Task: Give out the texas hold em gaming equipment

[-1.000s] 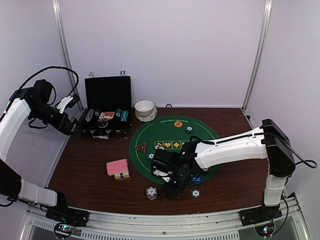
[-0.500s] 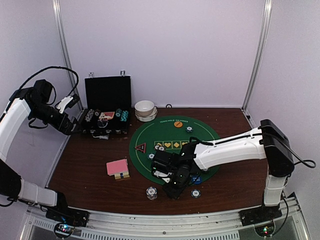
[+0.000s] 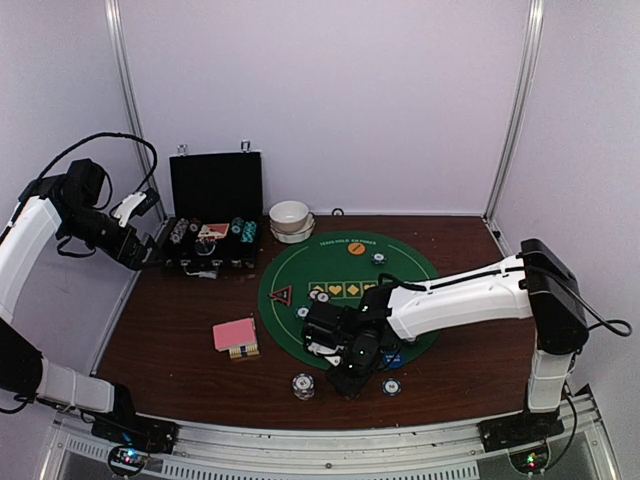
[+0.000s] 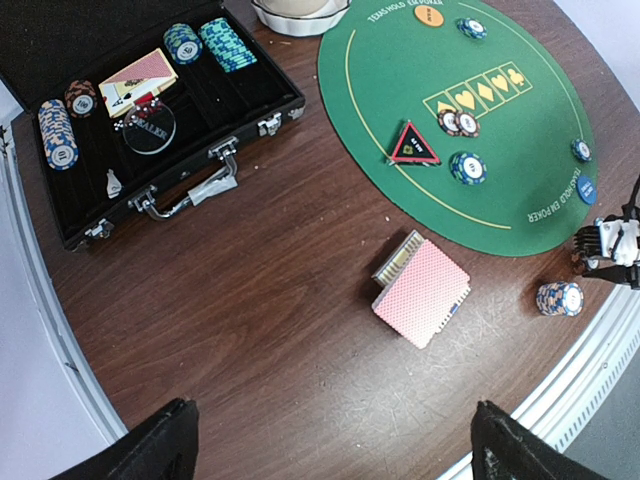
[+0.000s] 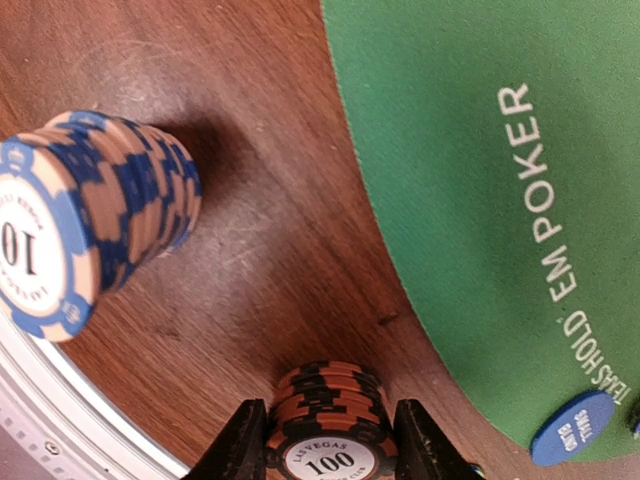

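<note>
The right gripper (image 5: 328,428) is pinching a short upright stack of black-and-orange 100 chips (image 5: 330,398). Its fingers are set at a middling spread and are pressing on opposite sides of the stack. The stack is sitting on the bare wood of the tabletop (image 3: 180,330), just off the 6 o'clock rim of the green poker mat (image 3: 350,262). In the right wrist view the felt is lying from 12 to 3 o'clock of the held stack, so a placement there would be calling for only a short carry that way.

A taller stack of blue 10 chips (image 5: 95,225) is standing apart at 10 o'clock in that view, and the tabletop's near edge is running close behind at 7 o'clock. A blue disc token (image 5: 575,430) is resting on the felt at 3 o'clock, leaving bare wood between them.

The left gripper (image 4: 335,445) is hanging wide open and empty, well away at the 9 o'clock side beside the chip case (image 4: 150,140). The pink-backed card deck (image 4: 422,292) and the red-triangle token (image 4: 414,146) are lying between the arms, so the right arm is clearly nearer for this stack.
</note>
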